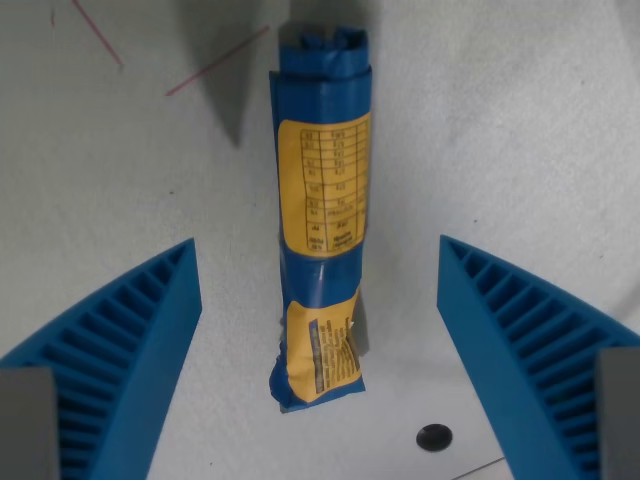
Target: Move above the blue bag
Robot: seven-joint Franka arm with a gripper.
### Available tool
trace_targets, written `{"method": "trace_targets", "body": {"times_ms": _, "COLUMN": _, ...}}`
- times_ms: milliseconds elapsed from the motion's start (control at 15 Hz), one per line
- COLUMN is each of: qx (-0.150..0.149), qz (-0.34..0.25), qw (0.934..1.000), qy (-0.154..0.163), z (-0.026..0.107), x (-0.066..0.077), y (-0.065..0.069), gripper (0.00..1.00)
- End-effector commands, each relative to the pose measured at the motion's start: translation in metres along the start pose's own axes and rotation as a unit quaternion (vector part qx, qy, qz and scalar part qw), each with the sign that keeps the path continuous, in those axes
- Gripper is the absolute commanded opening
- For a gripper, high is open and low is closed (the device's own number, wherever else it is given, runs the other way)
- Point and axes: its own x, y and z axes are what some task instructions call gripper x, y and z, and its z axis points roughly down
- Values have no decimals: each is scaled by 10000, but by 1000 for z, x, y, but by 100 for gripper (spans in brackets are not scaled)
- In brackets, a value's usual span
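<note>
Most of task looks done: gripper (318,330) hangs over blue bag (322,210), fingers (125,345) spread wide either side of bag, holding nothing. Bag lies lengthwise on white table (520,120), lower end centred between fingers. Black dot (434,437) just below-right of bag. Left: perhaps slight centring over bag's middle.

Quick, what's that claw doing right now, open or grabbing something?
Gripper: open, holding nothing; its two blue fingers stand wide apart on either side of the blue bag.
</note>
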Motion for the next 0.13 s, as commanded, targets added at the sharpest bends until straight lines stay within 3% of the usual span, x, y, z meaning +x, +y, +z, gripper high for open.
{"method": "trace_targets", "body": {"times_ms": 67, "qx": 11, "qz": 159, "qw": 9982, "qy": 572, "z": 3, "x": -7, "y": 1, "gripper": 100}}
{"method": "trace_targets", "body": {"times_ms": 133, "qx": 11, "qz": 159, "qw": 9982, "qy": 572, "z": 3, "x": -7, "y": 1, "gripper": 100}}
